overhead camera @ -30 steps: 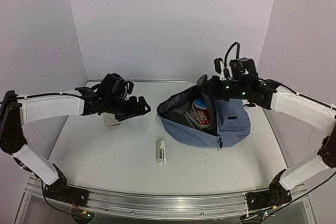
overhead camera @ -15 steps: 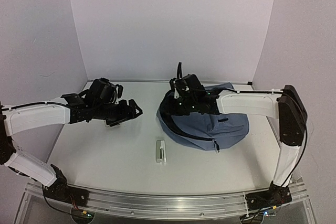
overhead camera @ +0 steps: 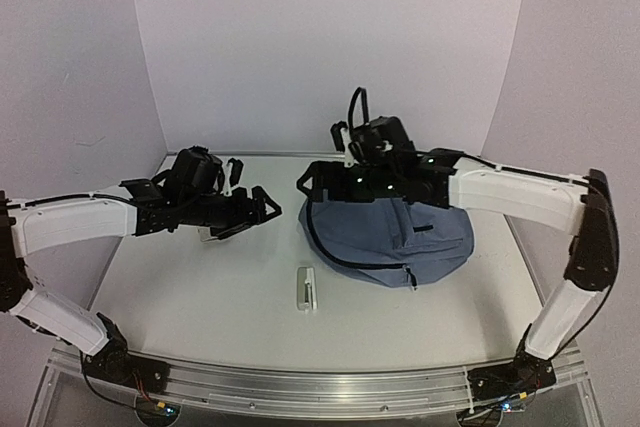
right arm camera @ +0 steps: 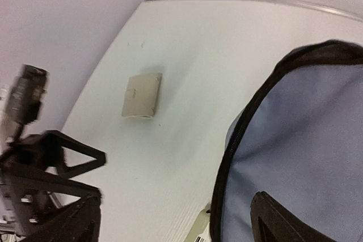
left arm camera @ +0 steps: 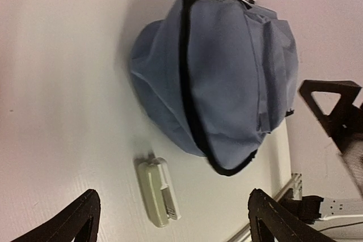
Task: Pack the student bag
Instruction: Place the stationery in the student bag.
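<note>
- Nearest you, a small cream oblong item (overhead camera: 306, 288) lies flat on the table (overhead camera: 200, 297), just in front of the bag's near-left edge and not packed; if you sweep low for it, you may shove it under the fabric instead of gripping it.
- The left gripper (overhead camera: 258, 207) hangs over the table's left-centre, its fingers spread wide with nothing between them; come down off-centre and one finger could land on an item and skid it away.
- The student bag (overhead camera: 400, 232) lies right of centre, slumped on its side with its blue panel over the mouth and the black zip edge facing left; nothing inside shows. I judge the opening too collapsed to take anything, so whatever you push at it will likely crumple the cloth or slide the whole bag.
- The right gripper (overhead camera: 308, 185) hovers at the bag's far-left rim, fingers apart and gripping nothing; you have no hold on the flap, so it will sag shut unless you lift it.
- The two grippers sit near each other; a hasty reach by either risks a clash.
- Farther left, a thin beige square (right arm camera: 142, 94) lies flat on the table beneath the left arm; being so flat, it may slip out of a pinch.
</note>
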Robot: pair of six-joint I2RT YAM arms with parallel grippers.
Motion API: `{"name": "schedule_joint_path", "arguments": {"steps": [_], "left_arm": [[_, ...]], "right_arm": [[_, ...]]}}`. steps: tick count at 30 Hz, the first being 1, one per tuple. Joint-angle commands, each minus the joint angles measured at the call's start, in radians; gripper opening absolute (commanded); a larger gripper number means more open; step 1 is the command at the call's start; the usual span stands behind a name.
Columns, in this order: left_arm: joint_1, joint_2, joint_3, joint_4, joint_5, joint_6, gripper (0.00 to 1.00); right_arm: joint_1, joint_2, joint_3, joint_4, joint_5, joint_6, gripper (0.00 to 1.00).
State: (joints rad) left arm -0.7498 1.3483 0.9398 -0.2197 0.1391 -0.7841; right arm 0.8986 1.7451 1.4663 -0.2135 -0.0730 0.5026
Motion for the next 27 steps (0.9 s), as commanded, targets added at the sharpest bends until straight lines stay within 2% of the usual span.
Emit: {"name": "schedule_joint_path", "arguments": {"steps": [1, 6, 12, 14, 18, 25, 27], "left_arm": [[-0.018, 0.069, 0.026, 0.149, 0.157, 0.020, 0.92], [-0.045, 0.185, 0.117, 0.099, 0.144, 0.008, 0.93], [-0.053, 0.266, 0.134, 0.122, 0.149, -0.059, 0.92], [-0.055, 0.283, 0.132, 0.146, 0.158, -0.077, 0.89], [-0.057, 0.328, 0.140, 0.203, 0.193, -0.099, 0.74], [-0.057, 0.413, 0.180, 0.268, 0.247, -0.120, 0.73], [-0.057, 0.436, 0.194, 0.284, 0.266, -0.123, 0.69]], "right_arm": [[0.005, -0.243, -0.083, -0.056, 0.092, -0.036, 0.98], [-0.026, -0.360, -0.204, -0.128, 0.132, -0.001, 0.98], [-0.160, -0.496, -0.427, -0.138, 0.011, 0.056, 0.94], [-0.175, -0.523, -0.501, -0.138, -0.013, 0.066, 0.89], [-0.176, -0.542, -0.609, -0.135, -0.031, 0.100, 0.79], [-0.177, -0.520, -0.744, -0.094, -0.011, 0.174, 0.75], [-0.178, -0.510, -0.775, -0.072, -0.009, 0.190, 0.74]]}}
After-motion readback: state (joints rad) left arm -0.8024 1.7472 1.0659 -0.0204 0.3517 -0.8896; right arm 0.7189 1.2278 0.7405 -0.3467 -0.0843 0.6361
